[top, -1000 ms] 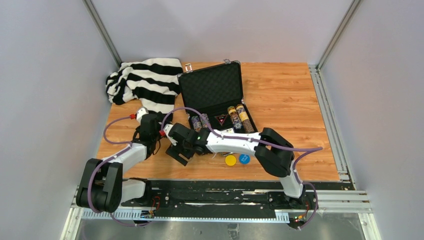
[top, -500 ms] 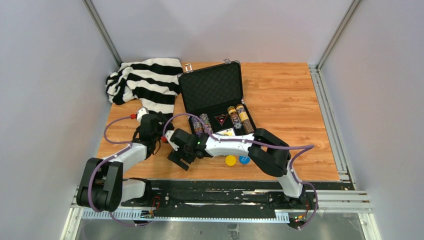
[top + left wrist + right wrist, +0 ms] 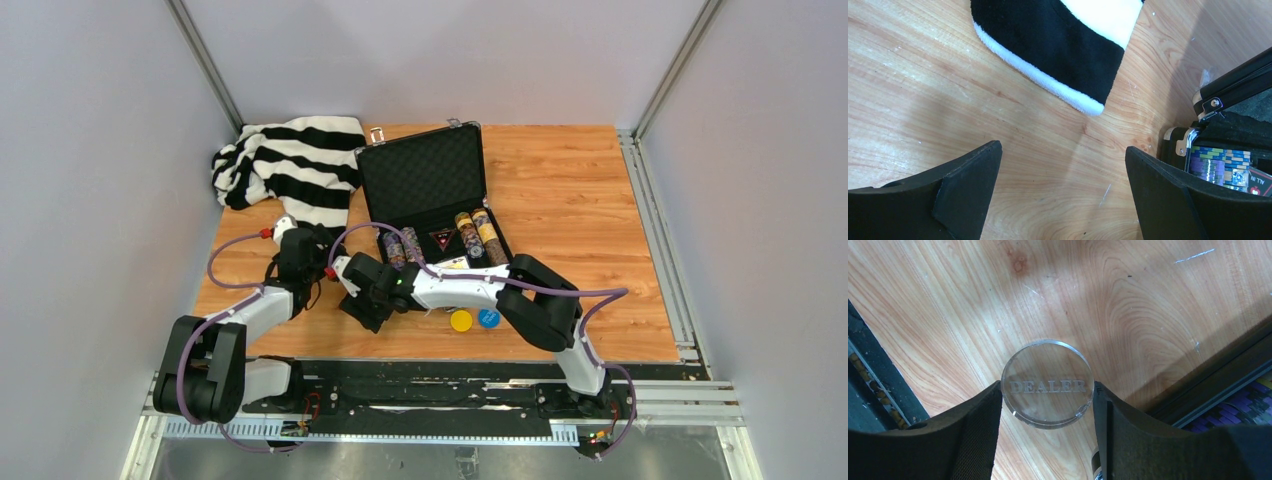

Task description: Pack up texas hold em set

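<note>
Overhead, the right gripper (image 3: 362, 308) hides the clear disc (image 3: 1047, 385) it clamps.

Two arms, white links (image 3: 455, 287), black joints (image 3: 545, 310), purple cables (image 3: 226, 245) (looping loosely), matte black jaws

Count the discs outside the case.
3. A yellow disc and a blue disc lie side by side on the table in front of the case. A clear disc marked DEALER is pinched in the right gripper. More could be hidden from view.
</note>
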Controlling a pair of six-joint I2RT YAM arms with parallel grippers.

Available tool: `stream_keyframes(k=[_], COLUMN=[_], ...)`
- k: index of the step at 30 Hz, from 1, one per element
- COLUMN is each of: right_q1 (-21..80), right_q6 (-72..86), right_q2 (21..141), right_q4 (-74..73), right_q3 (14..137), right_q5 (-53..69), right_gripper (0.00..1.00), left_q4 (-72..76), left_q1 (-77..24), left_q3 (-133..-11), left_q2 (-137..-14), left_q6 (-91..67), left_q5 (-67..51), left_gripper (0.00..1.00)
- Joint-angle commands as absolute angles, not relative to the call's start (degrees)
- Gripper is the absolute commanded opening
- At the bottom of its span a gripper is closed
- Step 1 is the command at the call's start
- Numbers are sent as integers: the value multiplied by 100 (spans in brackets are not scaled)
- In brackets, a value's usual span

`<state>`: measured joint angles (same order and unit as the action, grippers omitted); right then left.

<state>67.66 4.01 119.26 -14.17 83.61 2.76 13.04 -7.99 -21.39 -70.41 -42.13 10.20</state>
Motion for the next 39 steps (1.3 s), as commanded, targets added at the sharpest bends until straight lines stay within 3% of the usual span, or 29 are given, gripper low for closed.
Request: stream_keyframes(k=[1,6,28,39], right_q1=[6732,6732,6650,5689], right_q6=[480,409,58,0], right_q2=[11931,11979,10763,10076], right_q4=[-1798,-1936,-1949,-1989], right_q3=[8113,8317,8389,8010], right_q5=[348,238,-154,-173], right_gripper=[52,47,47,48], left_q4=[1485,1502,1600,1658], left_q1=[-738,-737,-729,-729], left_q3=[-2052,-2045,-2029,-2025], left_q2=[-7064,-7066,-7163,-7235], left_q6=[-4178,-4174,-4139,-4145], left_q5=[1002,997,879,816], left_gripper=[98,98,98,98])
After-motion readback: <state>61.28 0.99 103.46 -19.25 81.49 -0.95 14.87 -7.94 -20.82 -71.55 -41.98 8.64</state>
